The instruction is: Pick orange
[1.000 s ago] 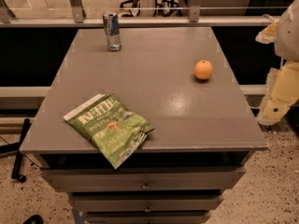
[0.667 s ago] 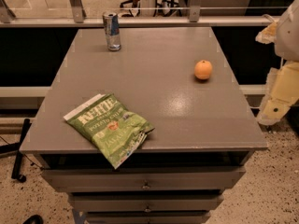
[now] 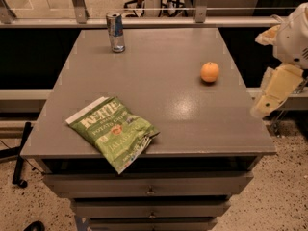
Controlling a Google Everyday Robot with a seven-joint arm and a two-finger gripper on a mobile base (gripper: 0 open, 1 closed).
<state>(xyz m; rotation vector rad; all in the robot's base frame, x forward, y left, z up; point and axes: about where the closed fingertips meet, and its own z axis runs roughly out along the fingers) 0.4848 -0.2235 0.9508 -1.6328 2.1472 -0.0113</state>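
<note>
Looking from the left, you are seeing a green chip bag lying flat near the front left corner of the grey table, one corner reaching the front edge. Behind it, a drink can is standing upright near the back edge, left of centre. Further right, the orange is sitting on the bare tabletop toward the right side, well apart from the bag and the can, with nothing touching it. Past the table's right edge, the gripper is hanging in the air, pointing down, near the orange but apart from it. Its grip is released.
</note>
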